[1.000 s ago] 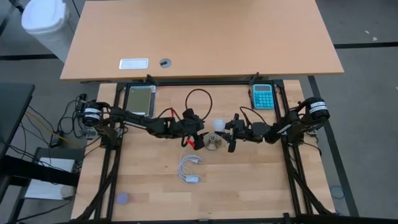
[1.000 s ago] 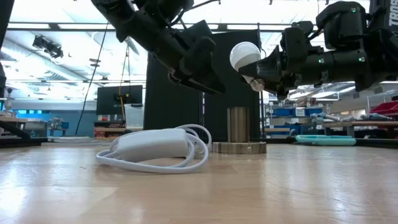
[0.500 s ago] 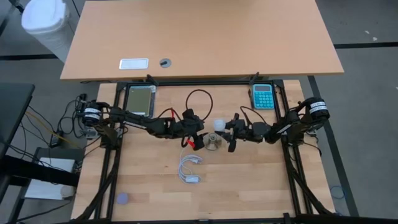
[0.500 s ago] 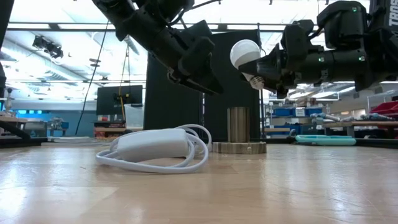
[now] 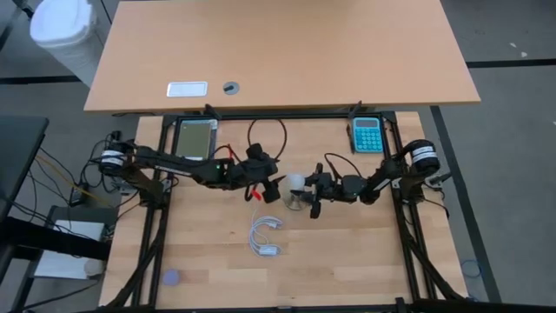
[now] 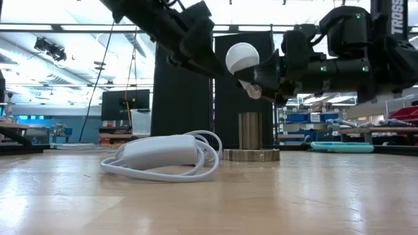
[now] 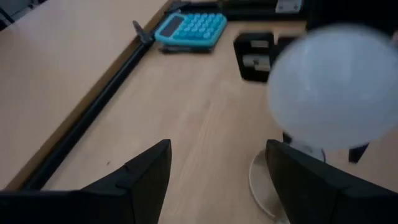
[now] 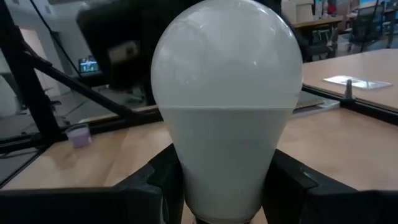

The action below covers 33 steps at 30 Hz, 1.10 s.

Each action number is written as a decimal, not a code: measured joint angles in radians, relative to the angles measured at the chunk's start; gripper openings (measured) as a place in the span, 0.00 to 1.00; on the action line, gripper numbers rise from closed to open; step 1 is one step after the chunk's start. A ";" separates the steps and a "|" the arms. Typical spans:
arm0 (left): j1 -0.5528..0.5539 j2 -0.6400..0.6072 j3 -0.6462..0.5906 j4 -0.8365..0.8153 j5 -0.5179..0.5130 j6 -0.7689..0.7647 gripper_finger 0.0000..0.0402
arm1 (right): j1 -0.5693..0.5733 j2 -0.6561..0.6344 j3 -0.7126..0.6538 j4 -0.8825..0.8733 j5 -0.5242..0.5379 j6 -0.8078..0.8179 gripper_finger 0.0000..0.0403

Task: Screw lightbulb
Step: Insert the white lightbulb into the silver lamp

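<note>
— Right hand [image 5: 306, 193]?
— Mine. It pinches the lightbulb [image 5: 296, 183] by its narrow base, globe tilted up and away, in the air over the desk [image 5: 347, 252] near its middle, just above the socket [image 6: 250, 138].

— Left hand [image 5: 271, 185]?
— Fingers spread, nothing between them, hanging close beside the globe.

— Around it?
— White cable [image 5: 263, 236] coiled nearer the front edge; teal calculator [image 5: 367, 135] at the back right corner.
</note>
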 joint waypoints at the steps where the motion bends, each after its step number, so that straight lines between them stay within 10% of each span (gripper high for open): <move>1: 0.000 -0.004 0.000 0.001 0.002 0.000 0.66 | 0.000 0.018 0.001 0.025 0.000 0.001 0.39; 33: -0.004 0.085 0.000 0.078 0.039 0.000 0.66 | -0.021 0.128 -0.026 0.038 0.042 -0.068 0.39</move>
